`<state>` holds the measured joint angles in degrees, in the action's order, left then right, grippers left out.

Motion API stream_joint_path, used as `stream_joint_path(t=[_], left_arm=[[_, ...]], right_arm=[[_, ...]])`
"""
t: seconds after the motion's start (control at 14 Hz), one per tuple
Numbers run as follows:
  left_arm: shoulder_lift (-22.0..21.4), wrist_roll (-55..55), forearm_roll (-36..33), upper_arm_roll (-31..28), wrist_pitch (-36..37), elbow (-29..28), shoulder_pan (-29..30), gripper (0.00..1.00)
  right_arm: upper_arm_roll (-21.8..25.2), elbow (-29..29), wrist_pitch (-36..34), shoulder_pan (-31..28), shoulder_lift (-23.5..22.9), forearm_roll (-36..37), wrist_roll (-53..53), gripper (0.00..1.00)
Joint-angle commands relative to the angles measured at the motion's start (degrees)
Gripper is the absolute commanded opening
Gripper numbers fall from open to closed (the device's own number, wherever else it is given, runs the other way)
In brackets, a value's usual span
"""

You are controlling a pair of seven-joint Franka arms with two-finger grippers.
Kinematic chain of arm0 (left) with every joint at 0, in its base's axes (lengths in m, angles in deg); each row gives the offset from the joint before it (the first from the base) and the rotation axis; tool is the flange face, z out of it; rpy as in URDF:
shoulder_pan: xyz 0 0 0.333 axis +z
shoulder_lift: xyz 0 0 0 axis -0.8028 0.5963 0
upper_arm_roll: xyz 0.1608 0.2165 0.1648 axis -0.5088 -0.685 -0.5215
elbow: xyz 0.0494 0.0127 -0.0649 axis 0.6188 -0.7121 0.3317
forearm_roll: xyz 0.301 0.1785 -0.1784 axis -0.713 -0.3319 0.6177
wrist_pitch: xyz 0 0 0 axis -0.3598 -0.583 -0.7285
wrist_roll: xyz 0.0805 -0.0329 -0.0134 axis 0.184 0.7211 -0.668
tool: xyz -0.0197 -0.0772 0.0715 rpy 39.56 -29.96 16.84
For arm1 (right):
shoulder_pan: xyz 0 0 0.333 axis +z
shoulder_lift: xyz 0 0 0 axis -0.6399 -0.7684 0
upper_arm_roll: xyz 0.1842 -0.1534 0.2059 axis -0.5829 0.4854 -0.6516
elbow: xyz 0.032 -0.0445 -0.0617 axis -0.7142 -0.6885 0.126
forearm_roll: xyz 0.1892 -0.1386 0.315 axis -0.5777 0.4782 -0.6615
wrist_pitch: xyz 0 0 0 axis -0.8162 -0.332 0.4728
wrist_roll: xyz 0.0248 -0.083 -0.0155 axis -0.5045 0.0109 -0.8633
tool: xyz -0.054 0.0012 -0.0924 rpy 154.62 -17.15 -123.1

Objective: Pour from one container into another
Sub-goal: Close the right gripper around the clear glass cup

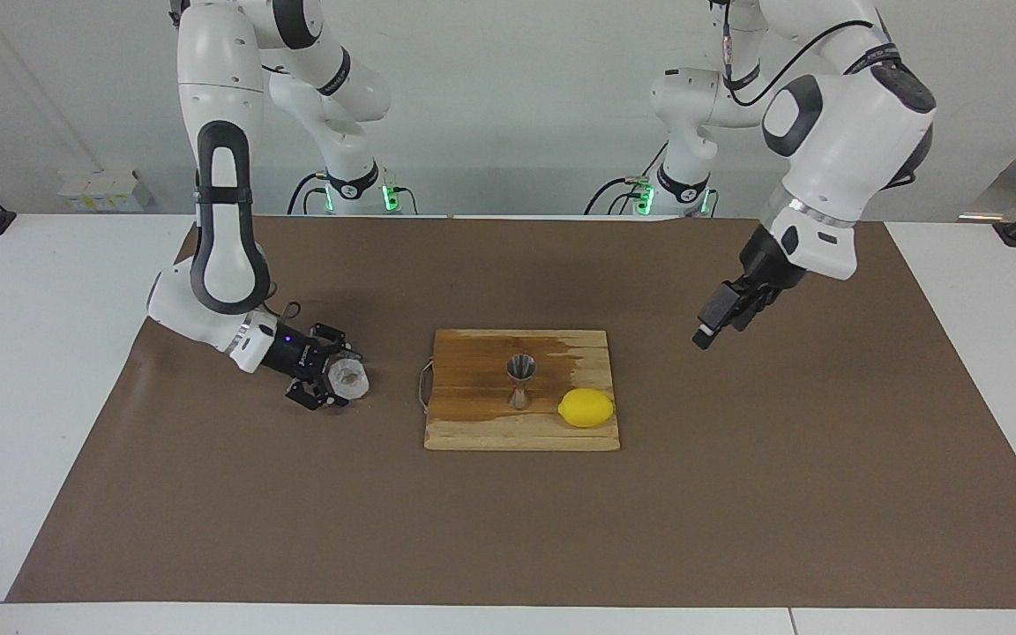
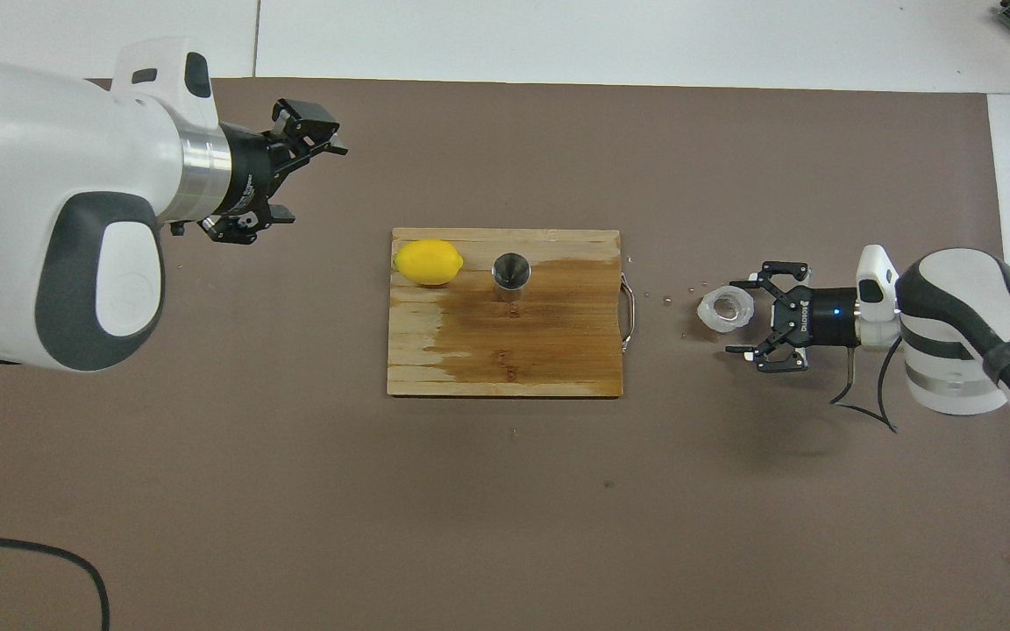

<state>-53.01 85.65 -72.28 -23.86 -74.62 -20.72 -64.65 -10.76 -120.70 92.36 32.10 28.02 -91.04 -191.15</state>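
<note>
The translucent crinkled cup [image 1: 352, 378] stands on the brown mat, beside the board toward the right arm's end; it also shows in the overhead view [image 2: 724, 308]. My right gripper [image 1: 339, 379] is low at the mat and open, its fingers flanking the cup's side [image 2: 737, 317]. The steel jigger [image 1: 521, 380] stands upright on the wooden cutting board [image 1: 473, 430], also seen from overhead [image 2: 511, 271]. My left gripper [image 1: 707, 331] is open and empty, raised over the mat [image 2: 305, 180] off the board's end toward the left arm.
A yellow lemon [image 1: 586, 407] lies on the board beside the jigger [image 2: 428, 262]. Much of the board [image 2: 505, 368] is darkened and wet. Small droplets [image 2: 668, 300] lie on the mat between the board's metal handle [image 2: 629, 311] and the cup.
</note>
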Motion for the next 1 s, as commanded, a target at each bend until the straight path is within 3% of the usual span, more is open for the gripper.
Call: stream_joint_path(t=[0.0, 0.21, 0.29, 0.43, 0.64, 0.93], left_arm=[[-3.62, -10.48, -3.81, 0.37, 5.82, -2.29, 3.77, 1.0], [-5.47, -19.63, -9.71, 0.37, 11.71, -2.29, 5.01, 1.0], [-6.17, -23.05, -9.98, 0.37, 13.47, -2.29, 6.32, 1.0], [-7.4, -29.82, -10.07, 0.37, 16.73, -2.38, 7.03, 1.0], [-10.04, -32.92, -14.81, 0.46, 21.3, -2.65, 6.33, 1.0], [-9.96, -35.48, -14.82, 0.46, 21.05, -2.38, 6.59, 1.0]], right_arm=[[-0.12, -0.47, 0.8, -0.14, -0.04, -1.82, -1.9, 0.74], [-0.21, -0.39, 1.24, -0.14, -0.04, -1.82, -1.99, 0.21], [-0.21, -0.21, 1.24, 0.03, -0.04, -1.82, -1.82, 0.09], [-0.21, 0.31, 1.24, 0.3, 0.04, -1.82, -0.77, 0.05], [-1.26, 3.38, 1.24, 1.17, 1.27, -0.51, 8.95, 0.02], [-1.26, 7.42, 5.45, 9.33, 5.23, 10.72, 29.25, 0.02]])
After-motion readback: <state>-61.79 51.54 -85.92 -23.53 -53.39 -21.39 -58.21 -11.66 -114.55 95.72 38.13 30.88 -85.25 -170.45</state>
